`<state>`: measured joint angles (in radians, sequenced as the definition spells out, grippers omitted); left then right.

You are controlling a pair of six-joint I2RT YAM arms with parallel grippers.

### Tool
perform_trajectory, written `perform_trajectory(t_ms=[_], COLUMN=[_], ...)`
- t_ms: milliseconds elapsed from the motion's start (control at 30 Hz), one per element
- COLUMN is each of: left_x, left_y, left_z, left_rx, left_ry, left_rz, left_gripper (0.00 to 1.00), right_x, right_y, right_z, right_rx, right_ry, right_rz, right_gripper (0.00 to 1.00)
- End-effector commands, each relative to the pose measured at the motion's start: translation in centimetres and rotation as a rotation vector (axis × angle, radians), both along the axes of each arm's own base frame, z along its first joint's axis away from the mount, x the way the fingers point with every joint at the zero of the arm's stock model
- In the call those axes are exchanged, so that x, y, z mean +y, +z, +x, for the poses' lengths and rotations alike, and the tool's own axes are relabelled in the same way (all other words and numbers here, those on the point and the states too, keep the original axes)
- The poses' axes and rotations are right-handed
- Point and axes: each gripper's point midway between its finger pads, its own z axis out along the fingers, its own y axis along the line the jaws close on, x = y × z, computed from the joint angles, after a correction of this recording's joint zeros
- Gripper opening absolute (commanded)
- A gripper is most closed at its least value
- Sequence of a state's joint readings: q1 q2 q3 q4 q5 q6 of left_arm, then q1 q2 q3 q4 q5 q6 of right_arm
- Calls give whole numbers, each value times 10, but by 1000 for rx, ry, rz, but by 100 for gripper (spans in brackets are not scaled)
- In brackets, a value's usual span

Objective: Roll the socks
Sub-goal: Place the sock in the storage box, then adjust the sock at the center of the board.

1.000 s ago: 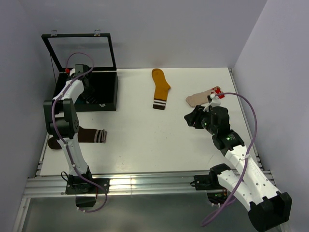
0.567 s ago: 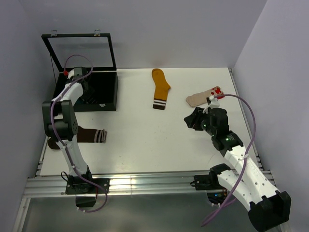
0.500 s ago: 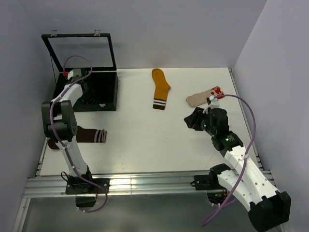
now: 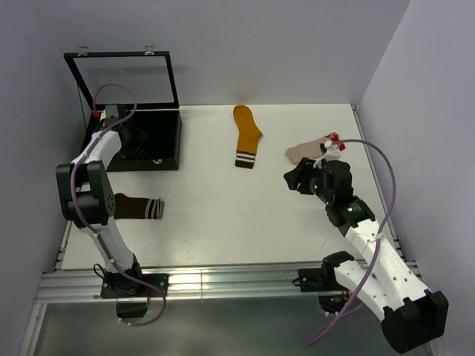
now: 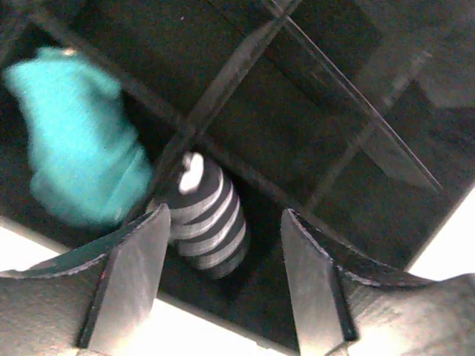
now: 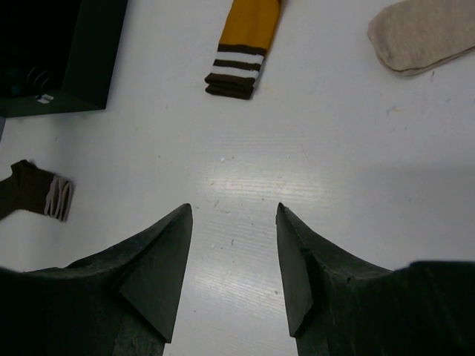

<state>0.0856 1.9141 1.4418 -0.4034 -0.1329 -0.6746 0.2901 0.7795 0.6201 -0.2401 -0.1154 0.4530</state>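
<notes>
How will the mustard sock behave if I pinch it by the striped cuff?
The mustard sock lies flat and thin on the table, so it will probably drape limply. Soft knit looks light; a push would likely bunch it rather than slide it.

Just ahead of the left gripper (image 5: 224, 219), whose fingers are dark grey, a rolled sock (image 5: 206, 215) is banded black and white inside a black compartmented box (image 5: 223, 81). Ahead and left of those fingers is a bright teal sock (image 5: 78, 156), too blurred to show any figure. Ahead of the right gripper (image 6: 234, 211), also dark grey, a mustard sock (image 6: 249, 22) ends in a brown-and-white striped cuff. To that gripper's right is a beige sock (image 6: 423, 33) with a red-patterned end. To its left is a dark brown sock (image 6: 30, 189) with a pale striped cuff. The table (image 6: 334, 148) is white.
</notes>
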Motion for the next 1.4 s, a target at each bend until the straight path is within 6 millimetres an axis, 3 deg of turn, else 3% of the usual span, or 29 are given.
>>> perform_trajectory(t_ms=[0,33,67,100,133,200,233,267,333,400,467,533,567,633,667,733,867,1033,1367], left_x=[-6,-6,-5,-4,-3,1,2,3,2,2,5,6,7,8,7,-2,-18,-23,-27], left_y=[79,103,114,123,148,161,181,187,200,194,211,212,210,206,206,203,203,203,202], left_z=[-15,-20,-25,-31,-41,-54,-64,-69,-88,-102,-118,-134,-137,-142,-143,-145,-147,-149,-149], left_rx=[-107,-152,-172,-186,-239,-271,-325,-344,-391,-397,-467,-490,-487,-467,-469,-477,-487,-485,-482], left_ry=[-51,-56,-61,-72,-69,-68,-66,-62,-61,-66,-39,-22,-13,2,-1,-32,-92,-118,-139], left_rz=[0,12,23,43,65,106,121,129,147,160,185,193,196,228,240,261,260,270,258], left_gripper=[69,69,71,72,73,76,77,77,83,90,91,92,92,93,93,94,94,92,92], right_x=[-10,-11,-10,-10,-10,-15,-22,-25,-36,-39,-37,-40,-39,-42,-42,-42,-42,-36,-22], right_y=[36,37,41,43,44,44,44,37,43,39,26,25,10,10,-8,-8,-37,-88,-150], right_z=[23,26,33,36,40,53,59,66,77,92,105,119,127,143,151,165,193,204,192], right_rx=[-73,-70,-71,-70,-68,-52,-47,-25,-25,-1,38,44,81,89,133,148,213,351,490], right_ry=[-85,-91,-100,-105,-112,-152,-198,-219,-295,-326,-327,-345,-343,-336,-336,-323,-307,-280,-209], right_rz=[-6,-14,-16,-18,-21,-45,-63,-86,-116,-130,-127,-98,-101,-71,-82,-75,-69,-55,-35], right_gripper=[58,59,61,70,73,75,76,77,79,80,80,79,79,79,79,78,78,78,76])
